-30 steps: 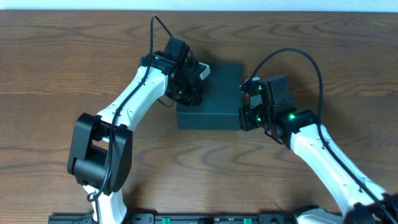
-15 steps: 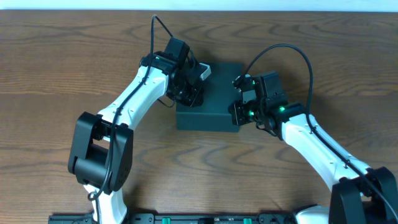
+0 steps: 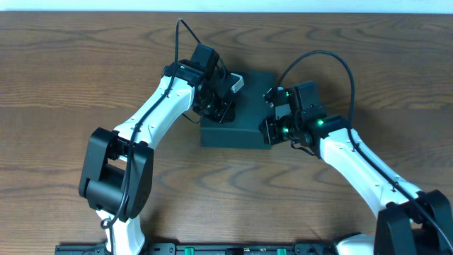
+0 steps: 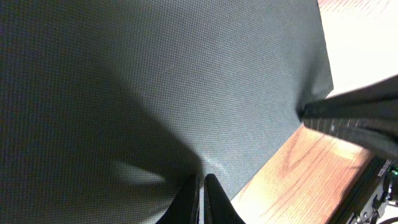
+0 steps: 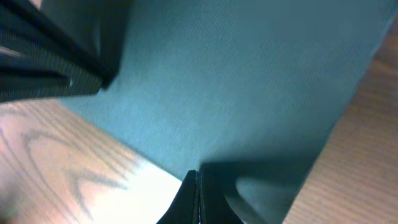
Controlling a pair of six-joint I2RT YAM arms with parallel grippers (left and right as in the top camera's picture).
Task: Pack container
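The dark teal-green container (image 3: 249, 112) sits at the table's middle with its flap lid down. My left gripper (image 3: 221, 110) is shut, with its fingertips on the lid near the container's left edge. In the left wrist view the shut fingers (image 4: 202, 190) rest on the lid (image 4: 155, 81). My right gripper (image 3: 272, 132) is shut at the container's right front corner. In the right wrist view its shut fingers (image 5: 198, 186) lie against the container's edge (image 5: 249, 74). No snack packs are in view.
The wooden table (image 3: 71, 85) surrounds the container. A white part of the left wrist (image 3: 236, 81) hangs over the container's back left corner. Both arms' cables arch above the container. A black rail (image 3: 226, 249) runs along the front edge.
My right gripper has moved left to the container's right side and stopped there. My left gripper has shifted slightly right on the lid.
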